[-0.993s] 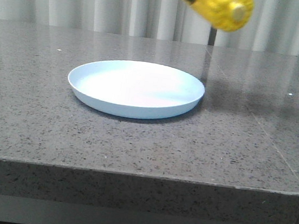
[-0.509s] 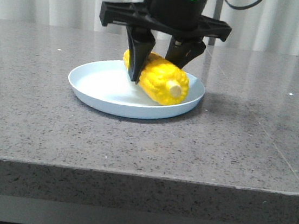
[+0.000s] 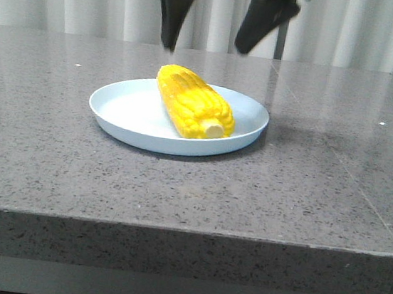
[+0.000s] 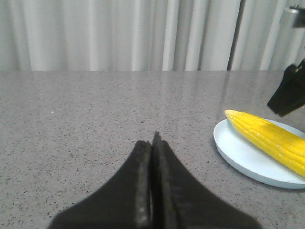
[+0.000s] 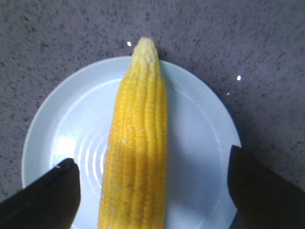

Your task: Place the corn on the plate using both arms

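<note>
You have the corn point(image 3: 193, 105) lying on the plate point(image 3: 118, 112) (stub end toward the table's front edge), free of any grip. Your right gripper point(image 3: 209, 30) hangs above it, fingers spread wide; your left gripper point(image 4: 152, 181) has its fingers pressed together, holding nothing.

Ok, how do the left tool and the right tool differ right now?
The left tool is shut, fingers pressed together, while the right tool is open, fingers spread wide. The left tool is low over bare table beside the plate; the right tool hangs directly above the corn on it. Both hold nothing.
</note>
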Action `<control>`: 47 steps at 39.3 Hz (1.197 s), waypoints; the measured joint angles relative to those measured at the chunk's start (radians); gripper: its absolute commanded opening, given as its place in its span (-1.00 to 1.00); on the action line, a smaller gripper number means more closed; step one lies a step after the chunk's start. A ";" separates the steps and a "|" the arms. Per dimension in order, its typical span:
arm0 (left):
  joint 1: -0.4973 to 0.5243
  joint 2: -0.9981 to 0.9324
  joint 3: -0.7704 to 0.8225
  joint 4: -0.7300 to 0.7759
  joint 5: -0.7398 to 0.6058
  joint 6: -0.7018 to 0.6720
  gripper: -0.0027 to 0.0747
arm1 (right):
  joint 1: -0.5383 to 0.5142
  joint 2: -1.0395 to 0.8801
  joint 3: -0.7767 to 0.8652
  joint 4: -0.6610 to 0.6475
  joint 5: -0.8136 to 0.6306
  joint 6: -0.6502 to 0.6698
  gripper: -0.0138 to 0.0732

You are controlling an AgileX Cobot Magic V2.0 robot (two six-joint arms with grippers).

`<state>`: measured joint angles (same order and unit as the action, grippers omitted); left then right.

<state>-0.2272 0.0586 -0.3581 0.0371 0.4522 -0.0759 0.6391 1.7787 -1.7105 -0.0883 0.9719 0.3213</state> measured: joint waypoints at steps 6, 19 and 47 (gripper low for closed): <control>0.000 0.000 0.000 0.000 0.000 0.000 -0.98 | -0.014 -0.024 -0.073 -0.002 0.057 0.004 -0.19; 0.000 0.000 0.000 0.000 0.000 0.000 -0.98 | -0.108 -0.035 -0.084 -0.002 0.087 0.042 -0.83; 0.000 0.000 0.000 0.000 0.000 0.000 -0.98 | -0.434 -0.693 0.609 -0.049 -0.112 0.033 -0.83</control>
<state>-0.2272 0.0586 -0.3581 0.0371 0.4522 -0.0759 0.2054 1.0858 -1.1012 -0.1373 0.8603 0.3542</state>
